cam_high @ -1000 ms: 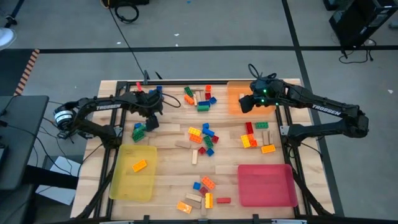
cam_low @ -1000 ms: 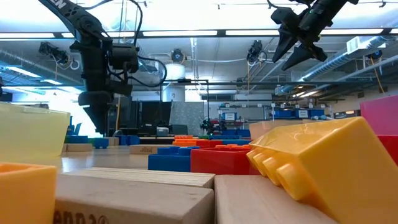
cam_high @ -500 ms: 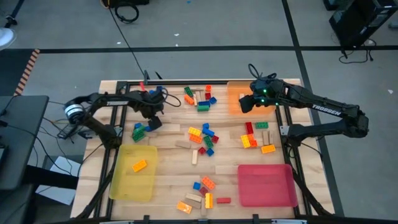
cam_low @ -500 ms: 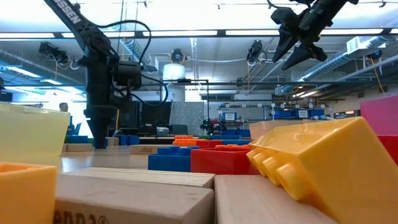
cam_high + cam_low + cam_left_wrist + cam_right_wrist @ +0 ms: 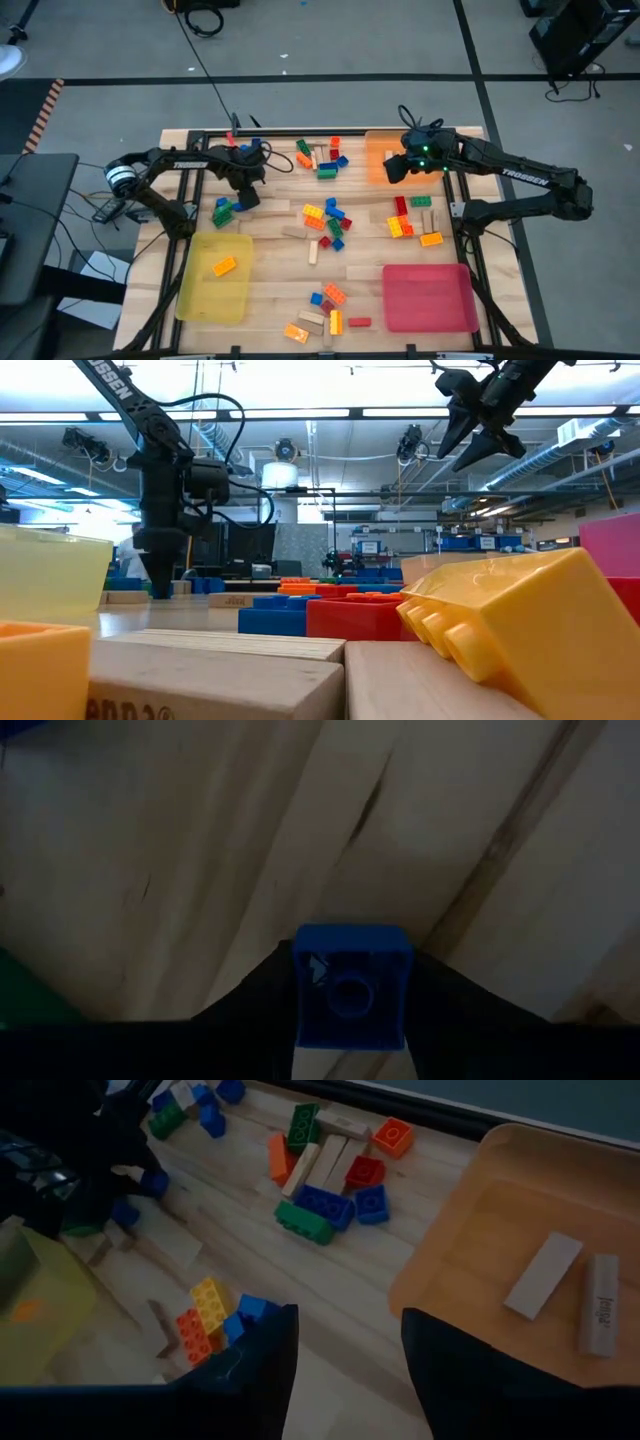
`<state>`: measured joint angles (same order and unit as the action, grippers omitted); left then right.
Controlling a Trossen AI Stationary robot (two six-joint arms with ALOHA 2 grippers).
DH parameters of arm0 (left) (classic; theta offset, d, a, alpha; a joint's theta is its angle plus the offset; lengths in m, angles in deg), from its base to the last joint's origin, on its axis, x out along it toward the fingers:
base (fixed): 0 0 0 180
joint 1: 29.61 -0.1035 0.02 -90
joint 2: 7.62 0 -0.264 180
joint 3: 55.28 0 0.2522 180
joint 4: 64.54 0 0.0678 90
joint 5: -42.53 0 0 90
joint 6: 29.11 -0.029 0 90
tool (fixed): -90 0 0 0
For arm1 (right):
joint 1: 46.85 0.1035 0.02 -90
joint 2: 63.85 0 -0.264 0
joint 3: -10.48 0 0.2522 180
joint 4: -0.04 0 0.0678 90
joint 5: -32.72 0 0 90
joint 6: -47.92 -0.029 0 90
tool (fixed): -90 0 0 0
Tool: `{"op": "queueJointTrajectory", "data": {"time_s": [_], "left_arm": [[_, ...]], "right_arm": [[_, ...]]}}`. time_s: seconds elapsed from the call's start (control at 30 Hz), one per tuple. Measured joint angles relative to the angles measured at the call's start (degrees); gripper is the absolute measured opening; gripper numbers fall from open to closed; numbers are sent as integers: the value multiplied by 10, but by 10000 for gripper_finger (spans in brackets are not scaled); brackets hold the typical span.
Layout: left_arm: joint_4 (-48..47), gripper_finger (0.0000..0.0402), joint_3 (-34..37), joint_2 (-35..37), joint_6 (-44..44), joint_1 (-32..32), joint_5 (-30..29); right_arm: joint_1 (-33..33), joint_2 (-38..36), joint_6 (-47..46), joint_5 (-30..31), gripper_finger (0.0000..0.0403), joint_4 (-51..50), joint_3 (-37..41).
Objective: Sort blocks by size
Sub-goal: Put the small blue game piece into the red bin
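Pale wooden desk (image 5: 270, 265) planks fill the left wrist view, where the left gripper (image 5: 350, 1020) is down at the surface — a small blue brick (image 5: 350, 985) pinched between its fingers. Over the orange tray (image 5: 500, 1250), the right gripper (image 5: 345, 1360) hangs with fingers parted — nothing between them.

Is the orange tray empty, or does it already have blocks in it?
Not empty. The right wrist view shows two tan wooden blocks lying flat, side by side, inside the orange tray; no plastic bricks are visible in it.
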<state>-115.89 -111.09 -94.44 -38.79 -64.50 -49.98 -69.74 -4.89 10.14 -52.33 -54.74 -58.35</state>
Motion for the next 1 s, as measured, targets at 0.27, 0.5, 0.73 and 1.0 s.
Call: {"op": "queueJointTrajectory", "data": {"time_s": [0.27, 0.5, 0.73, 1.0], "left_arm": [[9, 140, -44, 13, 57, -1, 66], [48, 140, -127, 17, 126, -4, 189], [181, 140, -211, 17, 241, -4, 256], [400, 140, -234, 17, 426, -3, 360]], "right_arm": [[0, 0, 14, 0, 193, 6, 0], [3, 0, 27, 1, 193, 7, 0], [27, 0, 84, 1, 190, 68, 0], [73, 5, 251, 1, 191, 240, 0]]}}
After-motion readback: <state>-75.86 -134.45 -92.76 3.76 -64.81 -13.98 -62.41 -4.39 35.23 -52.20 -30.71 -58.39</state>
